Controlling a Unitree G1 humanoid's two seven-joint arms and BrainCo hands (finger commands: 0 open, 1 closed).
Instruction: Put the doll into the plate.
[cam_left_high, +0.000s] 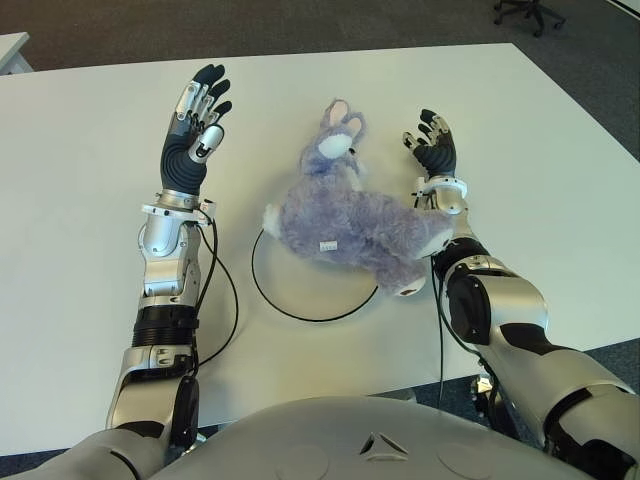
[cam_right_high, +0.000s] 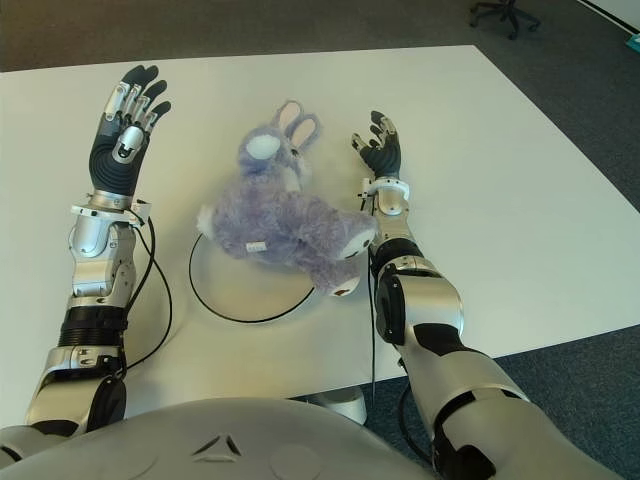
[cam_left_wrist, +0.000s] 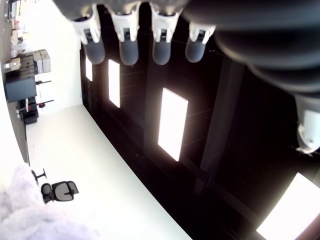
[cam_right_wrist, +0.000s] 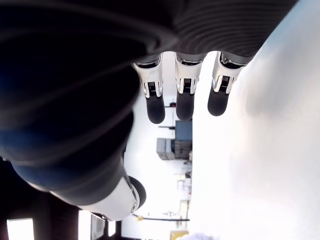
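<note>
A fluffy lilac rabbit doll lies across the far right part of a white plate with a black rim. Its head and ears point away from me and its hind feet hang over the plate's right edge. My left hand is raised to the left of the doll, palm facing the doll, fingers spread and holding nothing. My right hand stands to the right of the doll's head, fingers open and loosely bent, apart from the fur. In the left wrist view a bit of the doll's fur shows at one corner.
The white table spreads wide on both sides of the plate. A black cable loops along my left forearm next to the plate's left rim. Grey carpet and an office chair lie beyond the far edge.
</note>
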